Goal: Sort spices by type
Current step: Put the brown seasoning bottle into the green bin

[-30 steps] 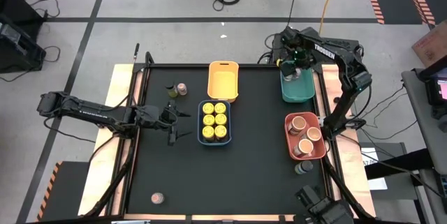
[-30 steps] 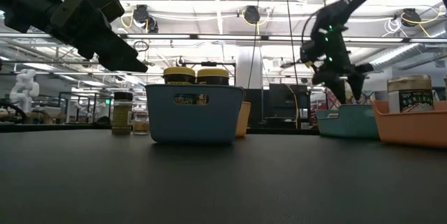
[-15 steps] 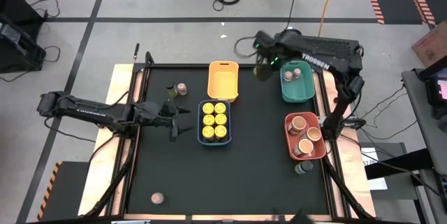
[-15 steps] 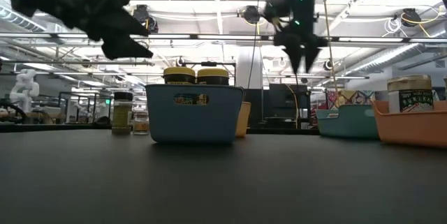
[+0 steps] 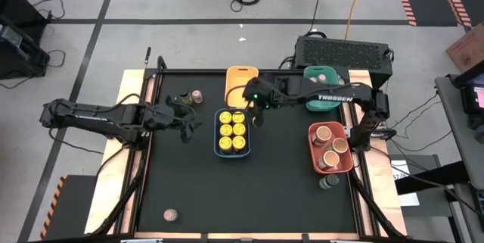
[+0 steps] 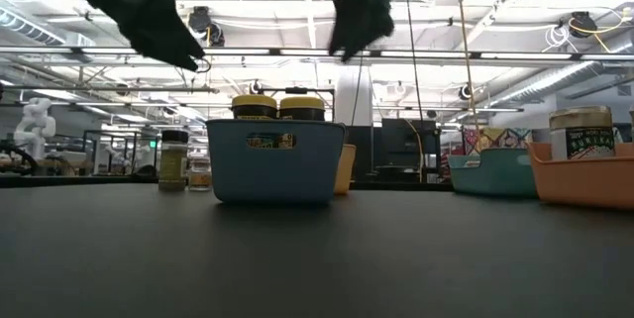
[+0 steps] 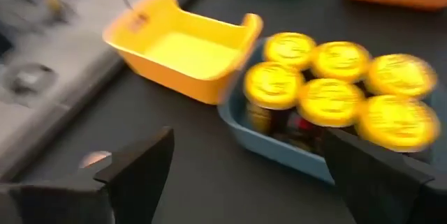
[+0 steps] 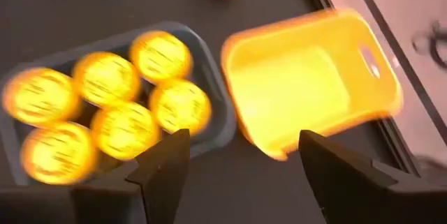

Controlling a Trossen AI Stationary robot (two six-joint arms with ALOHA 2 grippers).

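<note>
Right claw (image 5: 257, 114), fingers spread, has swung from the green tray (image 5: 324, 95) to beside the yellow-lidded jars (image 5: 232, 130), blurred in wrist views.

Matt black tabletop (image 5: 257, 190), smooth all over, edged with what looks like pale bare wood (image 5: 127, 160). The yellow tray (image 7: 183, 53) just beside the blue tray (image 6: 272, 164) is seen as smooth plastic with a slight sheen. Yellow jar lids (image 5: 232, 129) in the blue one look glossy. Arms (image 5: 91, 118) are finished in matt dark.
</note>
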